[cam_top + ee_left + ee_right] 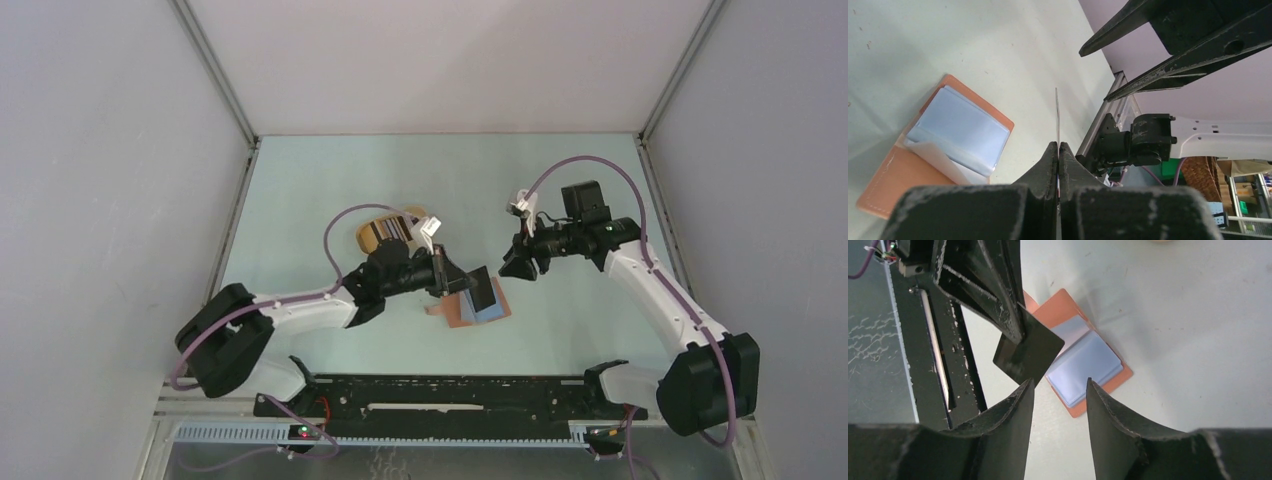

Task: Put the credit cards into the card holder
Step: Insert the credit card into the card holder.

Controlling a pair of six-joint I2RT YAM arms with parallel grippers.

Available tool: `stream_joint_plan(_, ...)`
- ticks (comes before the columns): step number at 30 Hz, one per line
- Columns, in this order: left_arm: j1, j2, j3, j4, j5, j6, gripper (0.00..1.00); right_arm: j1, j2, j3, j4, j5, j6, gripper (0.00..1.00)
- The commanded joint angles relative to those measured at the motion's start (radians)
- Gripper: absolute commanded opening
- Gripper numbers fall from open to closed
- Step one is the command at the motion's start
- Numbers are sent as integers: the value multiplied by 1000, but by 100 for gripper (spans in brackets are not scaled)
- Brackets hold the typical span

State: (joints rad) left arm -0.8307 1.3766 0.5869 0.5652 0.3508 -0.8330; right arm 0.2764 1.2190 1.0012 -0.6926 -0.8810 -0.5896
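Table [330, 180], card holder [943, 150] beside left end effector [1058, 146]

White arms [300, 312], black joints [712, 385], looping purple cables [585, 158].

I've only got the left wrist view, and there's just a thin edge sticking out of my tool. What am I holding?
Observer: A black card, face-on in the right wrist view; the left tool is shut on it.
Operator: Where is it hanging?
Observer: From above, it hangs tilted over the open card holder; I can't tell whether they touch.
Operator: Anything behind my arm?
Observer: An oval tan tray; its contents are unclear.
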Motion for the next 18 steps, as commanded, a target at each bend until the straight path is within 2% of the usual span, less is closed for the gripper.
stream_joint_plan(1, -23, 67, 65, -43, -41, -17, 0, 2, 34, -5, 47, 62, 53, 49)
stream_joint_plan(9, -19, 146, 24, -51, -105, -10, 0, 26, 141, 25, 16, 99, 65, 40)
stream_joint_plan(18, 6, 139, -48, -44, -163, -11, 0, 51, 258, 45, -10, 123, 80, 36)
